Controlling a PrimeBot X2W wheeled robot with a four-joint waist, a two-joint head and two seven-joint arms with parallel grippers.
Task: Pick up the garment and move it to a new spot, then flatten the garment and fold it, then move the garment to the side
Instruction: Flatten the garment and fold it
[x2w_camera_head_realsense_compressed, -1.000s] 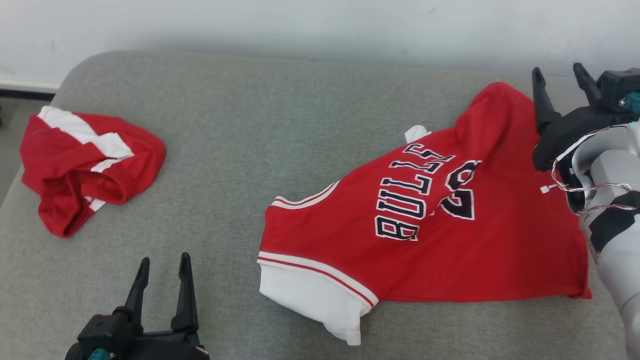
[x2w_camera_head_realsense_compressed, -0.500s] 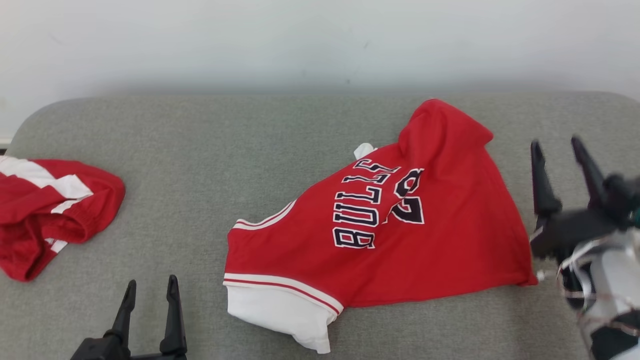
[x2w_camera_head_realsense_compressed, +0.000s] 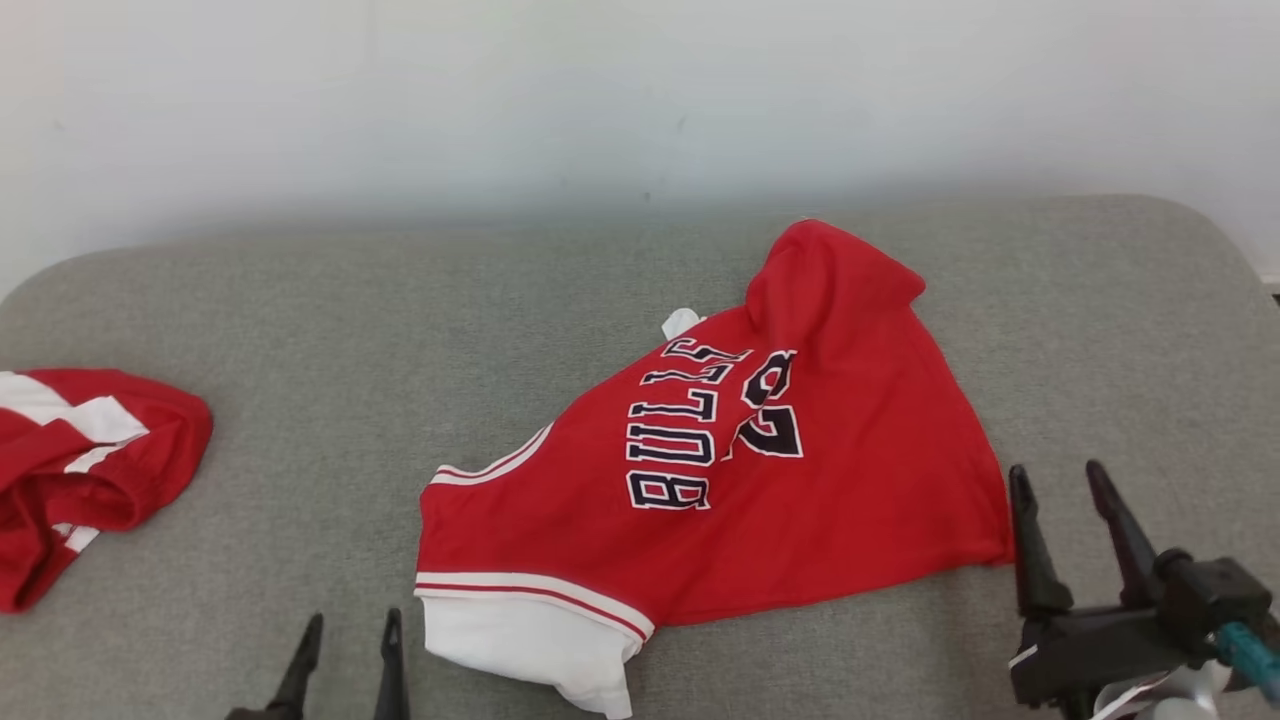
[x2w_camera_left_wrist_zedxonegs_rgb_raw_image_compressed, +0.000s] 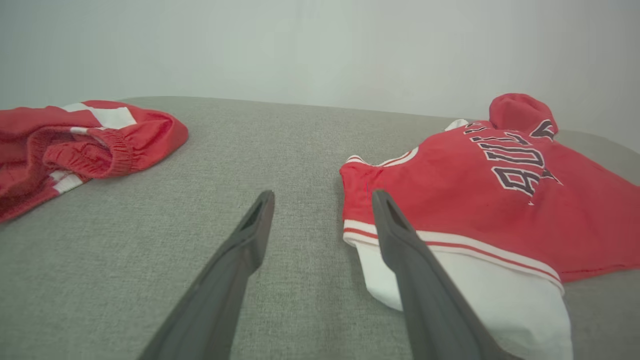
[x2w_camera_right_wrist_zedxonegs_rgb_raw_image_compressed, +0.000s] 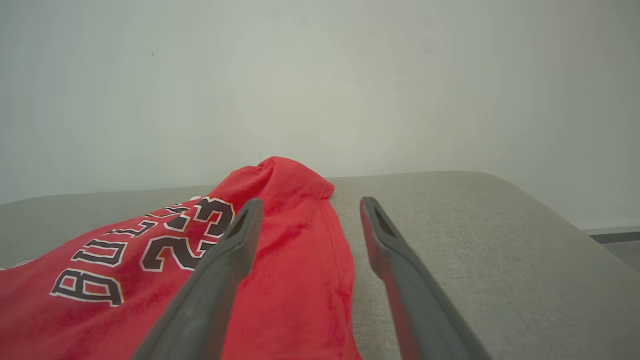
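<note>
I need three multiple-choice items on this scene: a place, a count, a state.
1. Where is the crumpled garment, from the jersey? A) on it B) robot's right C) robot's left
2. How many garments lie on the grey cushion? A) one B) two C) three
3. How is the right gripper? A) open, empty B) shut on the jersey C) shut on the cushion
1 C: it lies far left in the head view. 2 B: the jersey and the crumpled one. 3 A: its fingers stand apart, gripping nothing.
</note>
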